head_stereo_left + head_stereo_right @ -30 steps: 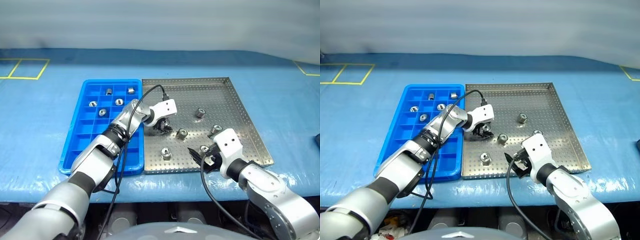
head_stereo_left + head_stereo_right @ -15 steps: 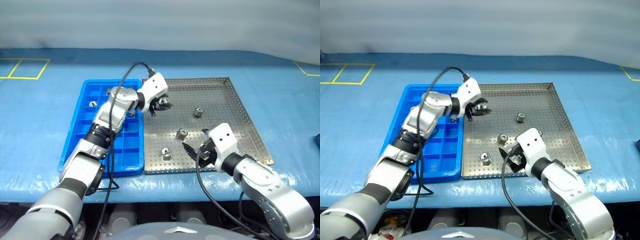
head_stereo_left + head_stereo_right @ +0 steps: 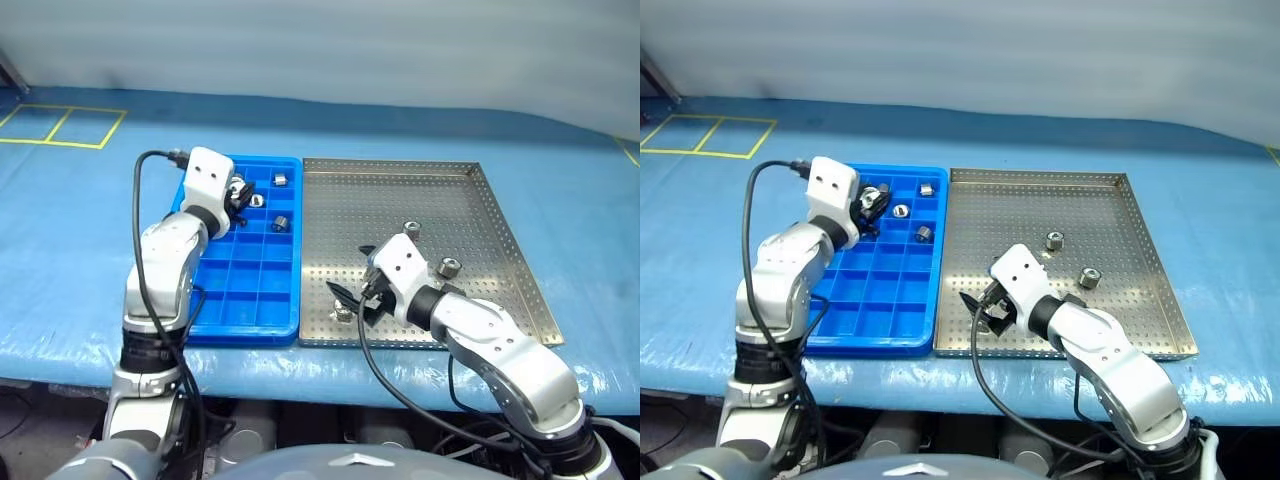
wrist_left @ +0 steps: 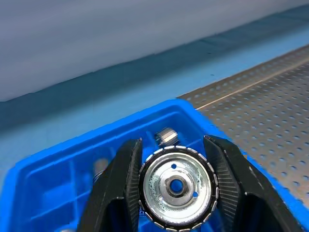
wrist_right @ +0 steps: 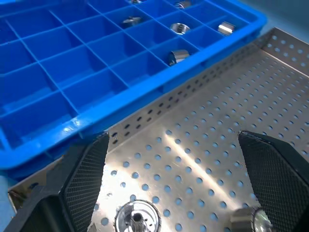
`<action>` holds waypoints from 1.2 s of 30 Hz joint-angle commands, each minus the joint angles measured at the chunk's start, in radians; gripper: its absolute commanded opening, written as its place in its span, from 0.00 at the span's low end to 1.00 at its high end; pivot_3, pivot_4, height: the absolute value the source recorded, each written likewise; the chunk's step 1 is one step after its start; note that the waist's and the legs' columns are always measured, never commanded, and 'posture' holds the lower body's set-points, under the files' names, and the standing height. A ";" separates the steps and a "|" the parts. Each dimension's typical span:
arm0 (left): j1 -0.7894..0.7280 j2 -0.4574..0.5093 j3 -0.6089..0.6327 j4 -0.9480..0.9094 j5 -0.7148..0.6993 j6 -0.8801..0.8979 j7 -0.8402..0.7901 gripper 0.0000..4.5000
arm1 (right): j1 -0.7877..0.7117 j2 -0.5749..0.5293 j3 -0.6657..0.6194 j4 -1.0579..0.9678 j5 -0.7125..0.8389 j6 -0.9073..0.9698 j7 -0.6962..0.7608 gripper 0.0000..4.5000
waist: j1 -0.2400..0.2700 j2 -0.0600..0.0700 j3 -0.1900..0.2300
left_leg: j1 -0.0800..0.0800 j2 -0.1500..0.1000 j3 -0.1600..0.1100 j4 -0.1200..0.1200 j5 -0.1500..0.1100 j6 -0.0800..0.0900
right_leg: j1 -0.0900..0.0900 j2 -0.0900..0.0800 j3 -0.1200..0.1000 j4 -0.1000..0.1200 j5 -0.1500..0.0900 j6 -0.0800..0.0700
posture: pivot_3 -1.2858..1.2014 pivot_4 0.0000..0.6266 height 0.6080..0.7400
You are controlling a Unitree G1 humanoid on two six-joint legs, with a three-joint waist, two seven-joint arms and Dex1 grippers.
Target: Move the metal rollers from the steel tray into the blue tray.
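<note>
My left gripper (image 3: 236,195) hovers over the far left corner of the blue tray (image 3: 250,292), shut on a metal roller (image 4: 176,186) whose flat face with the dark hole fills the gap between the fingers (image 4: 126,183). Six more rollers lie in far compartments, among them one (image 3: 281,179) and another (image 3: 281,222). The steel tray (image 3: 480,195) holds loose rollers at its middle (image 3: 411,229), right (image 3: 450,266) and front left (image 3: 343,313). My right gripper (image 3: 356,299) stands open just above that front left roller (image 5: 137,220).
The two trays sit side by side on a blue table cover, the blue one to the left. Yellow tape squares (image 3: 62,126) mark the far left of the table. Black cables (image 3: 150,240) loop from both wrists. The table's front edge runs close below the trays.
My left gripper closed on a roller in the steel tray, lifted it and carried it left over the blue tray. My right gripper slid left to the front left roller. The camera shifted.
</note>
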 commanded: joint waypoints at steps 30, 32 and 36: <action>0.085 0.014 0.046 -0.075 -0.119 0.006 0.038 0.97 | 0.083 0.018 -0.048 -0.067 -0.017 -0.051 0.023 1.00 | 0.035 -0.001 0.000 | -0.001 0.002 -0.001 -0.001 0.000 0.000 | 0.000 -0.001 -0.003 -0.001 -0.004 -0.007 | 0.61 0.24 1.00; 0.033 0.043 0.012 -0.063 -0.155 -0.002 -0.033 1.00 | 0.121 0.009 -0.086 -0.098 -0.020 -0.039 0.009 1.00 | 0.034 -0.001 0.000 | -0.001 0.001 -0.001 -0.001 0.000 0.000 | 0.000 -0.001 -0.003 -0.001 -0.004 -0.007 | 0.58 0.24 1.00; -0.051 0.095 -0.084 -0.013 -0.223 -0.034 -0.194 1.00 | 0.204 -0.003 -0.157 -0.147 -0.021 -0.024 -0.013 1.00 | 0.012 -0.001 0.000 | -0.001 0.001 -0.001 -0.001 0.000 0.000 | 0.001 -0.002 -0.003 -0.003 -0.004 -0.007 | 0.56 0.24 1.00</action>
